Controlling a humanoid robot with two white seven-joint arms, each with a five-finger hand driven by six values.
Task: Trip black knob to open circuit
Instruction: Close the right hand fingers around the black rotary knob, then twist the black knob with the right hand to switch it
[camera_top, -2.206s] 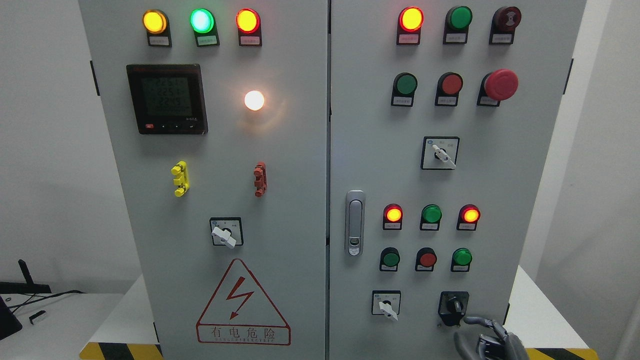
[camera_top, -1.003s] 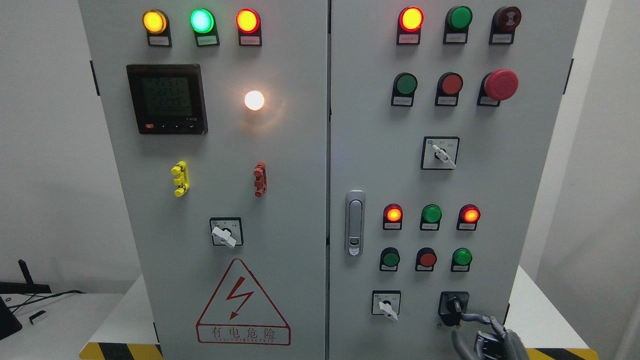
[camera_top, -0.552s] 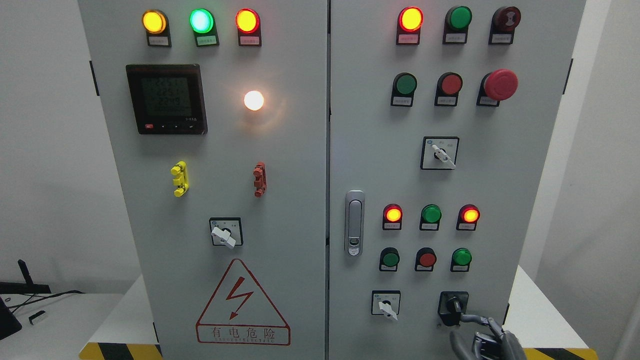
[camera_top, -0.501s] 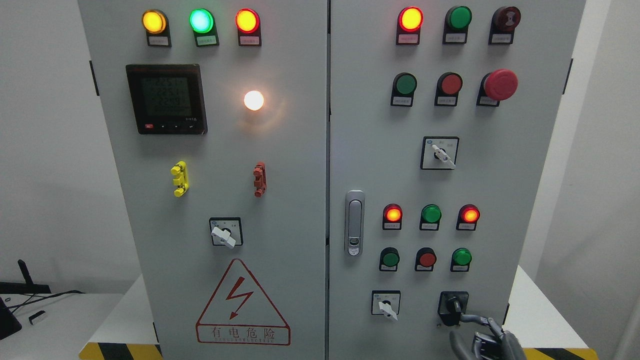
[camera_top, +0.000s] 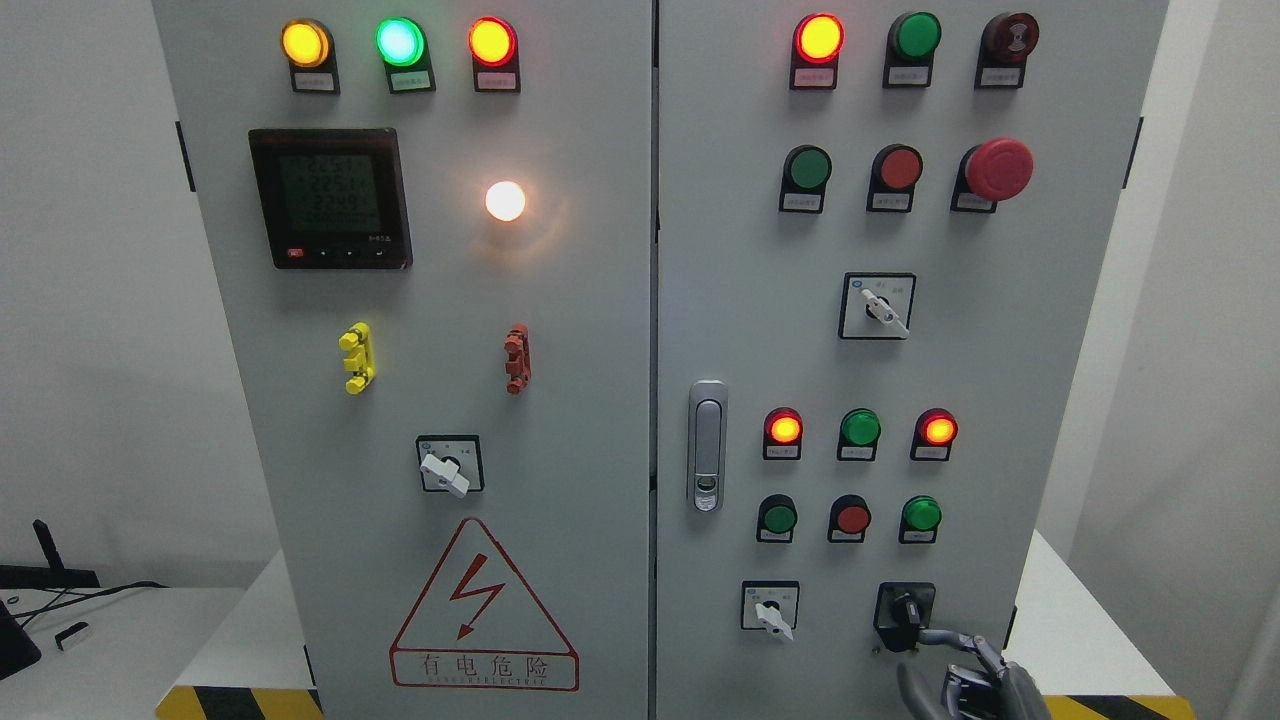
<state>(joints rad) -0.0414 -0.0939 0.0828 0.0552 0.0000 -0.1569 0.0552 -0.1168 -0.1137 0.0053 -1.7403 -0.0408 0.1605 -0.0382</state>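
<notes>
The black knob (camera_top: 904, 610) sits on its black plate at the lower right of the grey cabinet's right door (camera_top: 1000, 400). My right hand (camera_top: 915, 652) comes in at the bottom right edge, mostly cut off. Its index finger (camera_top: 950, 636) reaches left and its tip touches the knob's lower right side. The thumb (camera_top: 908, 682) stands below the knob, apart from it. The other fingers are out of frame. The left arm is not in view.
A white-handled selector (camera_top: 770, 608) sits left of the knob. Three small buttons (camera_top: 852, 518) and three lamps (camera_top: 860, 428) are above it. A door latch (camera_top: 707, 445) is near the seam. The cabinet stands on a white table (camera_top: 1070, 620) with yellow-black edge tape.
The right index finger has moved left and a little up until its tip reached the black knob. It has stayed there for the last second. The view has shifted slightly.
</notes>
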